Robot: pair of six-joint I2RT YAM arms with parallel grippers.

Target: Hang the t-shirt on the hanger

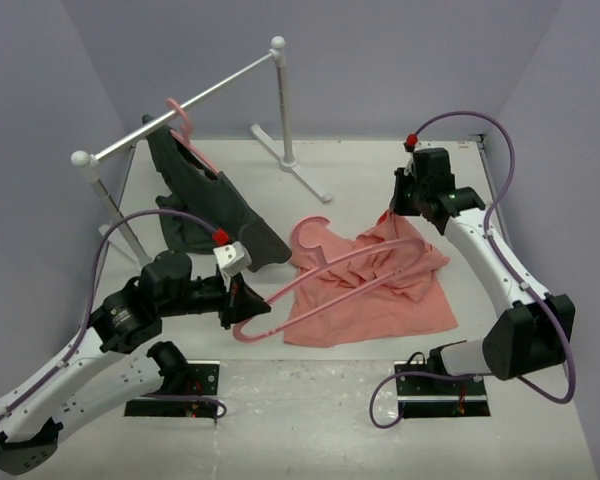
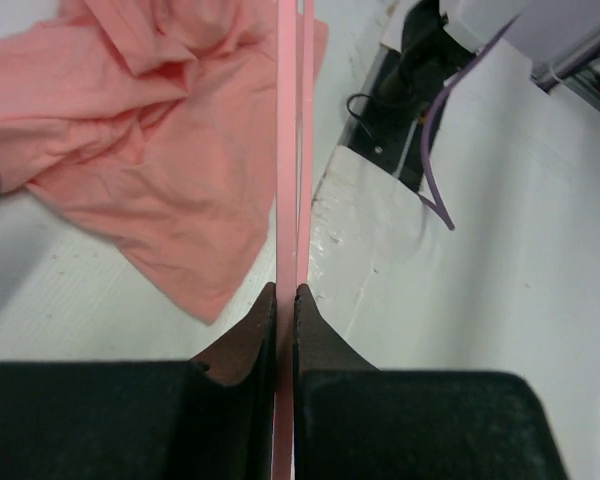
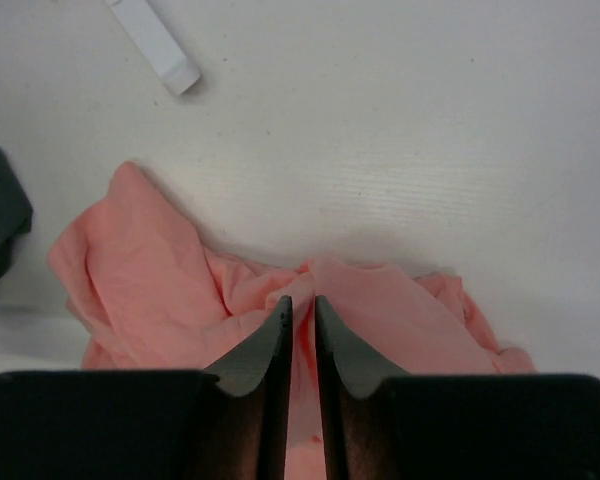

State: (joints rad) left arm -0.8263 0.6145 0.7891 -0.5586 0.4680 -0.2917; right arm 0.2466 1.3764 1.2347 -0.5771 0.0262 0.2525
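The salmon-pink t-shirt (image 1: 380, 285) lies crumpled on the table's middle right. The thin pink hanger (image 1: 320, 272) lies slanted over it, its hook toward the table's back. My left gripper (image 1: 246, 300) is shut on the hanger near its left end; in the left wrist view the pink bar (image 2: 290, 150) runs up from between the closed fingers, with the t-shirt (image 2: 150, 130) to the left. My right gripper (image 1: 392, 213) is opening on a fold of the t-shirt at its far right corner; the right wrist view shows the cloth (image 3: 302, 300) between the fingers.
A white clothes rail (image 1: 205, 95) on two posts stands at the back left, holding another pink hanger (image 1: 187, 125) with a dark grey garment (image 1: 205, 200) draped onto the table. The rail's foot (image 1: 300, 170) lies behind the shirt. Side walls close in.
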